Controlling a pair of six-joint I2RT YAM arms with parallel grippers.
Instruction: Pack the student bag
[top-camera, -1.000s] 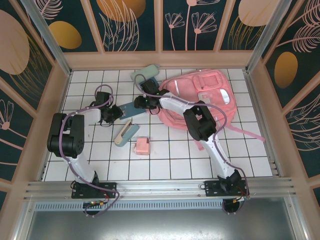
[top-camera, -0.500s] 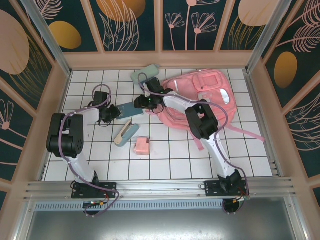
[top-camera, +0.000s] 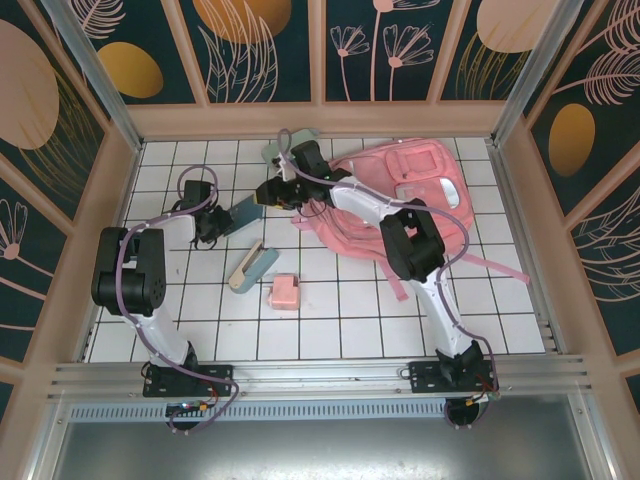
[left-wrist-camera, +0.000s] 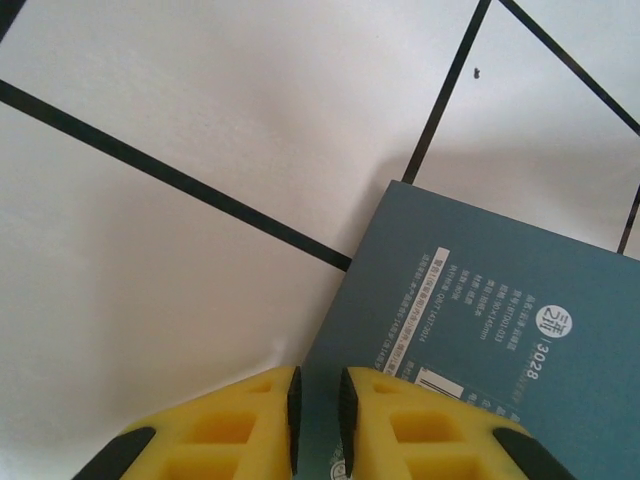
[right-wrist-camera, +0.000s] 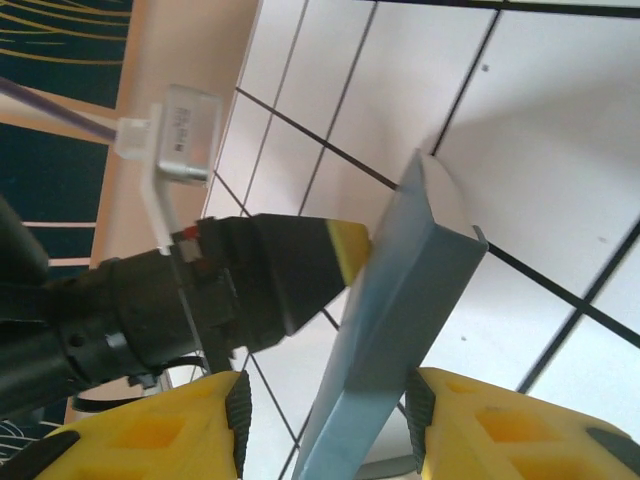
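Pink student bag (top-camera: 415, 190) is lying flat at the far right of the white tiled table (top-camera: 180, 330), but ok, grippers first. Right gripper (right-wrist-camera: 325, 380) has its yellow fingers spread about halfway. The teal book (right-wrist-camera: 385, 300) is between them, tipped up on edge so you see the cover and a bit of white pages at the far corner. Looks like it hasn't got hold of it yet, though the book's side is right up against one pad.

Left gripper (left-wrist-camera: 318, 375) is the opposite. Its fingers are pulled nearly together with just a thin slit between the pads, and nothing's pinched in there as far as I can see. The tips sit right at the edge of the book's cover, near the small white print. On the right wrist cam you can see that yellow tip touching the far end of the book.

From above, the two grippers meet at the book from opposite ends, left of the bag, in the far middle of the table. The right arm reaches across the bag's left edge to get there. A pale green pouch (top-camera: 290, 147) lies just behind the right gripper by the back wall. Nearer the arm bases there's a teal and beige case (top-camera: 252, 267), and just beside it a small pink box (top-camera: 283, 292). The bag's straps trail off toward the right side of the table.
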